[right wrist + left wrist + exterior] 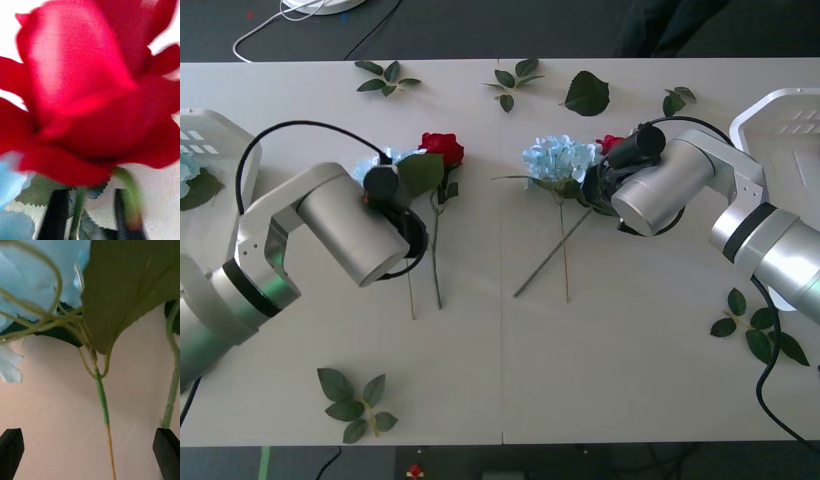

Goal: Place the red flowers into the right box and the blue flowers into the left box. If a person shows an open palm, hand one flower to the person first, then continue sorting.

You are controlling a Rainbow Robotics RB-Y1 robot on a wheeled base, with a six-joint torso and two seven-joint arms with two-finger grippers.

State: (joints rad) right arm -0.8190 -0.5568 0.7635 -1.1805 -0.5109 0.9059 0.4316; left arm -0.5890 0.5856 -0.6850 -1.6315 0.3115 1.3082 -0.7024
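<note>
Front view | left gripper [90,453] spreading wide around blue flower's stem [102,401] | right gripper [90,213] closing around red rose [93,93] stem

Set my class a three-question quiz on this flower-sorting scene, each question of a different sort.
1. True or false: the left gripper is open, with the stem of a blue flower between its fingers.
2. The right gripper is closest to: A a red rose; B a leaf sprig; C a cable.
3. Fill in: the left box already holds a ___ flower.
Key: 1 true; 2 A; 3 blue.
</note>
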